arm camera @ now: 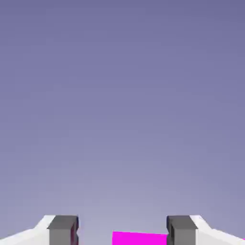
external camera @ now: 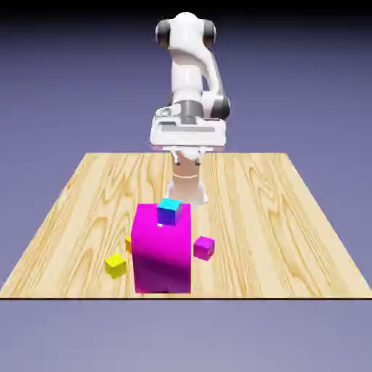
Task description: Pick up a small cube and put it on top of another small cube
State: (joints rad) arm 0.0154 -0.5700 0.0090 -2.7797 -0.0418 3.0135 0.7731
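The big magenta block (external camera: 163,248) stands near the front edge of the wooden desk (external camera: 290,232) and serves as the landmark here. On its top, at the far edge, sits a small blue-cyan cube (external camera: 168,211). The purple cube (external camera: 204,248) rests on the desk just beside the block, on the exterior view's right, apart from it. The yellow cube (external camera: 115,265) lies on the desk on the exterior view's left of the block, nearer the front edge. An orange cube (external camera: 128,243) peeks out from behind the block's left side (mostly hidden).

The white arm (external camera: 190,65) rises behind the block, its hand held above the desk and well apart from every cube. In the hand view the gripper (arm camera: 122,230) has its jaws spread, the two grey fingertips (arm camera: 63,229) standing well apart with nothing pinched; a strip of magenta shows low between them, against the plain backdrop.
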